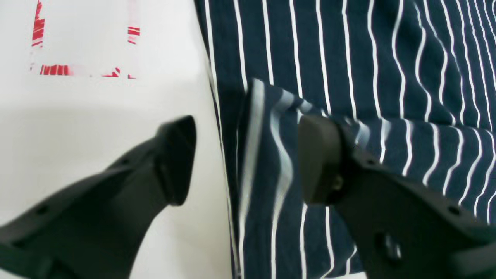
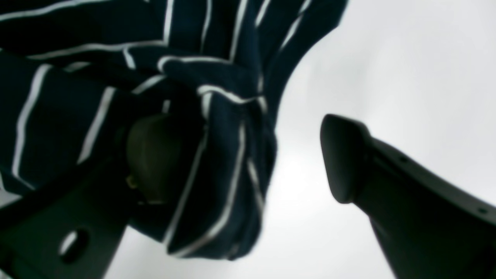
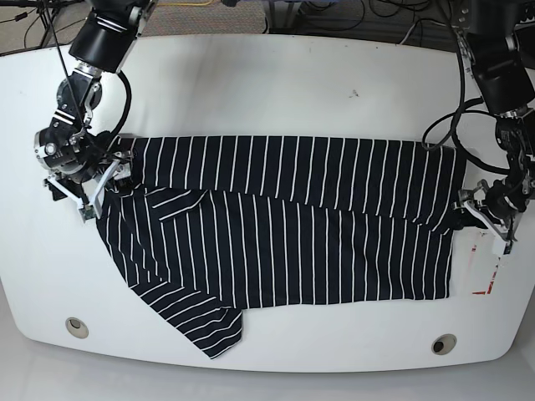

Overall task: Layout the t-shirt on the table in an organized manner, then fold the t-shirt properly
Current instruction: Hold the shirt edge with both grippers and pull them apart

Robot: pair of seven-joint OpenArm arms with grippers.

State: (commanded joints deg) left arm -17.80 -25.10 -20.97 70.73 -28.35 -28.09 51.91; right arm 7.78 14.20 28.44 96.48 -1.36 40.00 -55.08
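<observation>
Left end effector (image 1: 248,155) agape astride t-shirt (image 1: 348,58) edge, base view hides gap

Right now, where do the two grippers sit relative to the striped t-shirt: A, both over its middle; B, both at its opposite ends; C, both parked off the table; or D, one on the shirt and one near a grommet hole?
B: in the base view the right gripper is at one end of the t-shirt and the left gripper at the other end.
</observation>
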